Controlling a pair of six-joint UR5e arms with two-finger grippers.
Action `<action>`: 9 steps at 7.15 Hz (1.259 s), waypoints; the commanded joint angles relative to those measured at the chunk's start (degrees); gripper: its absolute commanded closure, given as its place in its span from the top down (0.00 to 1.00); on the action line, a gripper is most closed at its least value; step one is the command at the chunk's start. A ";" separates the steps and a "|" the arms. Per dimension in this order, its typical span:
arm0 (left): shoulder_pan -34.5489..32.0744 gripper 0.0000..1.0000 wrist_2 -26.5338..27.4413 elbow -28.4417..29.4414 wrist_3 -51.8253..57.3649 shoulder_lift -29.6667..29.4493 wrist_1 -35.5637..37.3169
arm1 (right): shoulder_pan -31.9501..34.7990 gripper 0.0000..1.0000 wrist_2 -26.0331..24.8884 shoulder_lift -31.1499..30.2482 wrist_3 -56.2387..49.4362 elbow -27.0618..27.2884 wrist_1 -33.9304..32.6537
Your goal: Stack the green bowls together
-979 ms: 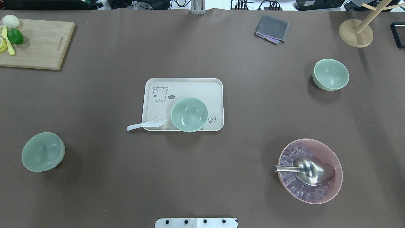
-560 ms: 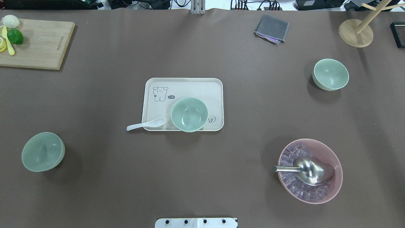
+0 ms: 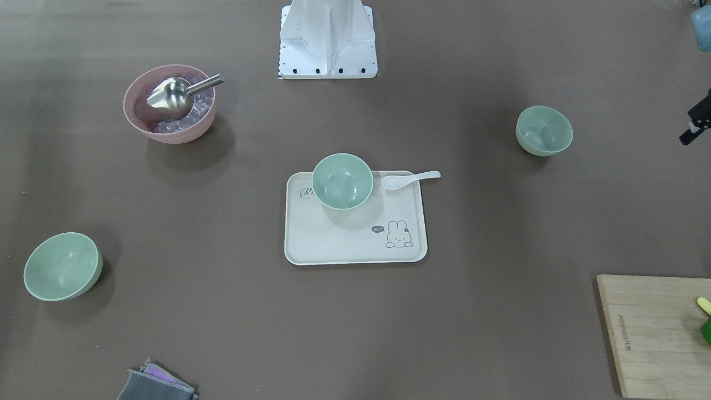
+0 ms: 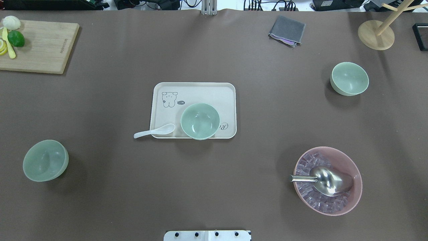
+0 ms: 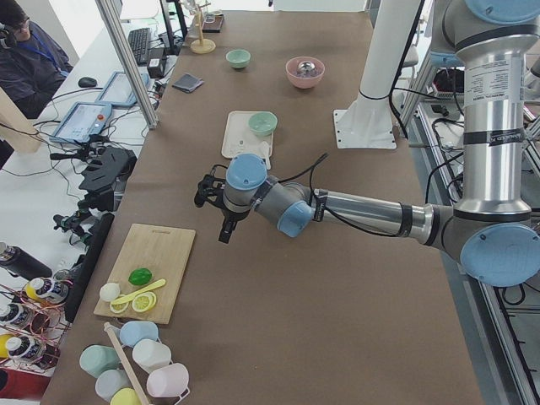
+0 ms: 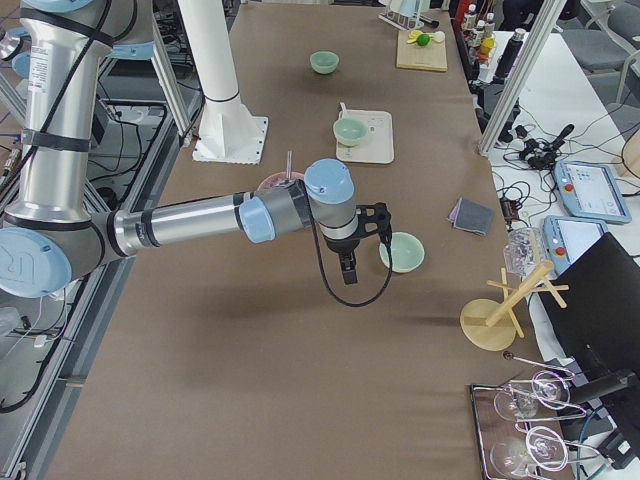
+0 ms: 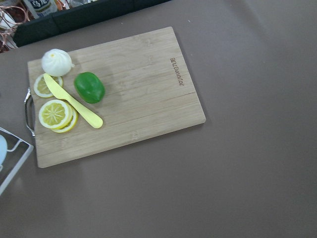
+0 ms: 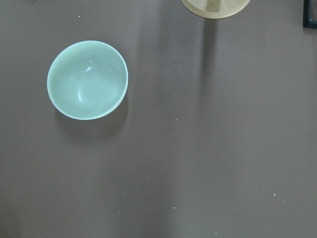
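Three pale green bowls stand apart, all upright. One (image 4: 200,121) sits on the front edge of the cream tray (image 4: 200,92). One (image 4: 349,78) is at the far right and also shows in the right wrist view (image 8: 87,79). One (image 4: 45,160) is at the near left. My left gripper (image 5: 224,236) hangs above the table in front of the cutting board. My right gripper (image 6: 347,278) hangs just beside the far-right bowl (image 6: 403,252). Neither gripper holds anything that I can see. I cannot tell whether they are open or shut.
A pink bowl (image 4: 334,149) with ice and a metal scoop stands at the near right. A white spoon (image 4: 153,131) leans on the tray's front left. A cutting board (image 4: 40,47) with lime, lemon and knife, a grey cloth (image 4: 287,30) and a wooden stand (image 4: 376,35) line the far side.
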 commanded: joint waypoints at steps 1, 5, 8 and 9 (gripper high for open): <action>8.78 0.98 2.98 0.08 -12.88 6.52 -10.57 | -7.08 0.98 -6.75 -0.02 13.79 -0.03 4.70; 27.78 0.98 18.70 0.35 -27.69 10.95 -21.77 | -11.68 0.98 -11.80 -0.11 18.05 -0.11 5.77; 31.40 0.73 18.99 0.61 -26.73 10.33 -21.86 | -11.68 0.99 -11.80 -0.11 18.05 -0.11 5.77; 32.46 0.73 18.99 0.52 -25.77 10.33 -21.86 | -11.68 0.99 -11.80 -0.11 17.97 -0.20 5.77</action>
